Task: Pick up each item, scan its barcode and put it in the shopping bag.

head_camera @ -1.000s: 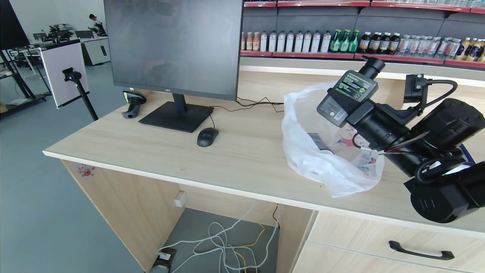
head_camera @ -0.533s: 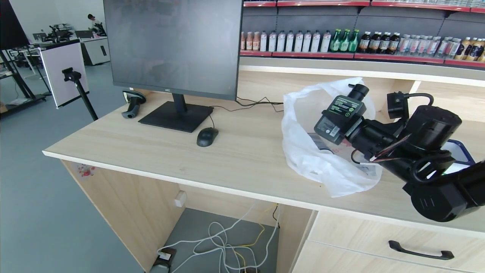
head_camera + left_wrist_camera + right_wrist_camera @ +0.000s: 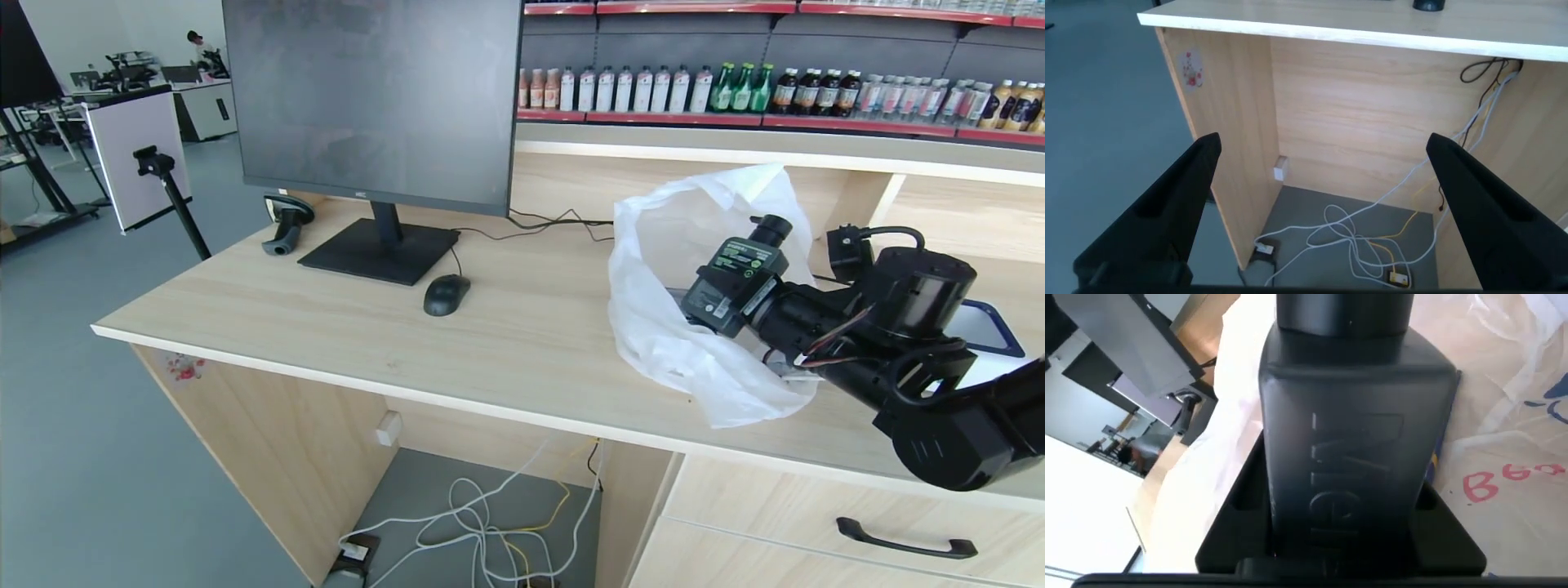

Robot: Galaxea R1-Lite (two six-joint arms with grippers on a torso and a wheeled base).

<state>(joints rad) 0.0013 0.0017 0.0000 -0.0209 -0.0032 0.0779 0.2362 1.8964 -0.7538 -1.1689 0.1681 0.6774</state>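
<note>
Over the last second, the dark bottle [image 3: 735, 273] has been lowered from above the shopping bag [image 3: 678, 359] down into its open mouth. The bottle is carried tilted, with the cap end pointing up and away from the robot. Its lower body is clamped between the jaws of the right gripper [image 3: 763, 296], and in the right wrist view it is surrounded by white bag film. The bag has been left in place on the counter [image 3: 490, 327].

The placing step is judged to be nearly complete, with only a little further descent and the release remaining for this item.

The left gripper [image 3: 1323, 151] is held low in front of the counter's open underside. Its fingers are spread and nothing is held between them.
</note>
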